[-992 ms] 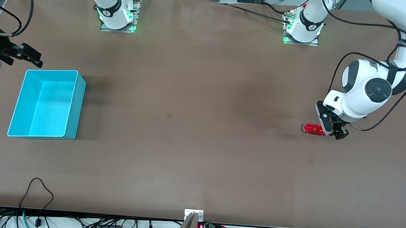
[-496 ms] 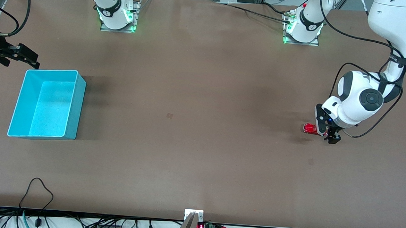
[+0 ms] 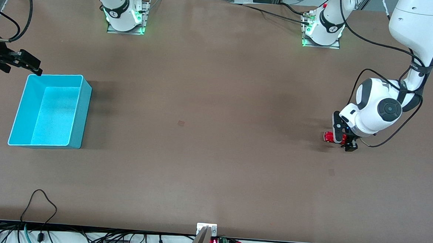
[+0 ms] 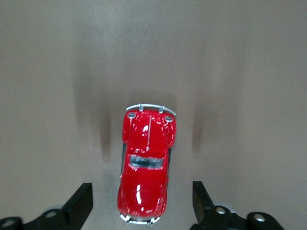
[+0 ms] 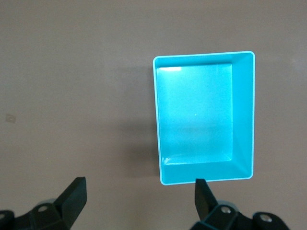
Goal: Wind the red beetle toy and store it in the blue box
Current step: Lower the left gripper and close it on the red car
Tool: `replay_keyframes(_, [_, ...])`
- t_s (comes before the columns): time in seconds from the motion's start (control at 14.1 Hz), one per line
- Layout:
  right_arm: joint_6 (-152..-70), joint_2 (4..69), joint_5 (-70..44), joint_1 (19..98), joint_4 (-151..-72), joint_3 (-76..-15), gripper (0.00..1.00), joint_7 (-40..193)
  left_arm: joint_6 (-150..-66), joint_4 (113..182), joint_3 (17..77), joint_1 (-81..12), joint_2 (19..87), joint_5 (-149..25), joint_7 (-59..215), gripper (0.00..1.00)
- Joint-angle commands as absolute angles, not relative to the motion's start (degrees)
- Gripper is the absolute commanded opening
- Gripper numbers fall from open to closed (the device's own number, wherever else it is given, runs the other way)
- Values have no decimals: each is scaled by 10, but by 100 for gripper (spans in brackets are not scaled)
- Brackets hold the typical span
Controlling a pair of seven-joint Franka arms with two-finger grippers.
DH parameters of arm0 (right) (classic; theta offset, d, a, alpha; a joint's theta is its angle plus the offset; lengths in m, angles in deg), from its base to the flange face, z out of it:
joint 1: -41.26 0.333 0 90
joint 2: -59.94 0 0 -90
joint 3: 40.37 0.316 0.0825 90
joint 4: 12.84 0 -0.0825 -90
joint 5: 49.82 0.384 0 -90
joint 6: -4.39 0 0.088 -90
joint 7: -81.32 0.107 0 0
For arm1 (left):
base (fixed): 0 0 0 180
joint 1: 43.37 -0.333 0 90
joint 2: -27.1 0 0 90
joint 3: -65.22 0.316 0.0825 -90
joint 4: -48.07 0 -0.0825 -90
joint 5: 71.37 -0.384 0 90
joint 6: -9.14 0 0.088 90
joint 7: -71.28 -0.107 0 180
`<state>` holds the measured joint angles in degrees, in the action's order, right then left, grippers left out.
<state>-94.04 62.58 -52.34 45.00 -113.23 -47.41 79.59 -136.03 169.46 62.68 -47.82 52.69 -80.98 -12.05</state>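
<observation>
1. Front view first: I see the left gripper (image 3: 344, 141) low at the table (image 3: 215, 136) toward the left arm's end, right over the red beetle toy (image 3: 330, 136), whose rear is hidden under the fingers. The blue box (image 3: 49, 111) sits well apart at the right arm's end, with the right gripper (image 3: 28, 62) waiting above the table just beside the box's corner farthest from the camera.
2. Left wrist view: I have the fingers (image 4: 79, 203) spread wide, one on each side of the toy's (image 4: 145, 165) rear half, neither touching the body. The toy stands on its wheels, nose pointing away from the gripper.
3. Right wrist view: its fingers (image 5: 74, 196) stand wide apart, holding nothing, with the box (image 5: 242, 115) below, open and upright.
</observation>
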Motion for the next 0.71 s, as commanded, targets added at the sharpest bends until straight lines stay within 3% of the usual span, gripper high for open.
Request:
replay_keyframes(0.0, [-940,622,-521,445,-1120,-473,100,793,-1362,1690,612,-489,532,-819,-130,80])
replay_keyframes(0.35, [-940,622,-521,445,-1120,-473,100,794,-1357,1688,611,-489,537,-818,-130,19])
replay_keyframes(0.64, [-940,616,-521,445,-1103,-473,100,794,-1356,1684,611,-489,544,-814,-125,16])
